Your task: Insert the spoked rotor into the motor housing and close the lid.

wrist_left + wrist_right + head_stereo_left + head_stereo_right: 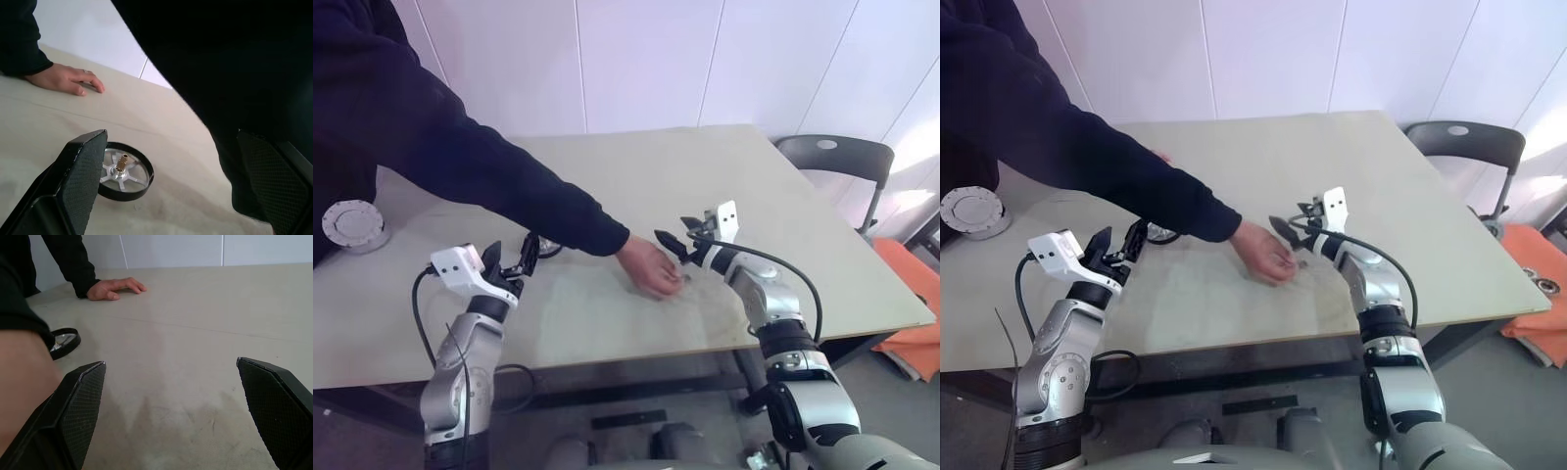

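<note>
Spoked rotor (pixel 123 171) lies flat on the worktop (pixel 636 186) just ahead of the left end effector (pixel 512 267), close off its fingertips, hub pin pointing up. Silver open spokes, dark round rim, brass-looking pin in the centre. Likely light, rigid metal; smooth rim may slip, so pinch across the rim from outside or hook a finger through a spoke gap. Avoid grabbing the thin pin.

Lid (pixel 354 224), a flat grey ribbed disc with a round hub, sits far out to the left of the left end effector, near the worktop edge. Looks stiff and flat, so hard to lift from above; take it by the edge. It rests on something low and round; cannot tell if that is the motor housing.

Left end effector: fingers spread wide, empty, hovering above the worktop. Right end effector (pixel 672 244): also spread wide, empty, pointing over bare worktop, with a person's hand (pixel 649 267) just to the left of its fingers. The dark sleeve (pixel 480 166) crosses over beyond the left end effector. A second hand (pixel 115 288) lies flat farther back.

Worktop is pale, matte, slightly scuffed. Black chair (pixel 832 157) stands beyond the right end effector.
</note>
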